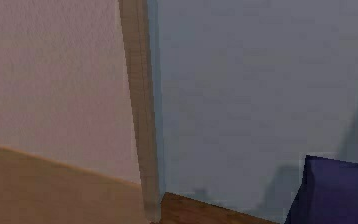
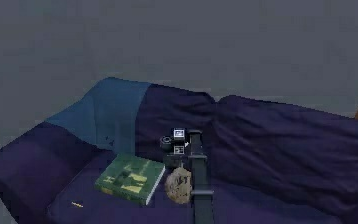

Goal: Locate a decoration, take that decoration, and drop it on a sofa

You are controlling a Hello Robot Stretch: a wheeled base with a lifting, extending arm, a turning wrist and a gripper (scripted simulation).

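In the lower middle, the gripper (image 2: 173, 152) is at the sofa (image 2: 277, 150) near a tan blob (image 2: 179, 183), probably the decoration, can't tell if it's held, so drop time: release onto the seat.

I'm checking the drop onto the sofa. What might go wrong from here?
The pale lumpy object shows right beside the green book on the sofa seat: let go here, it might land on the book and tip or slide. I cannot tell whether the gripper holds it, so pulling back might drag it off the seat.
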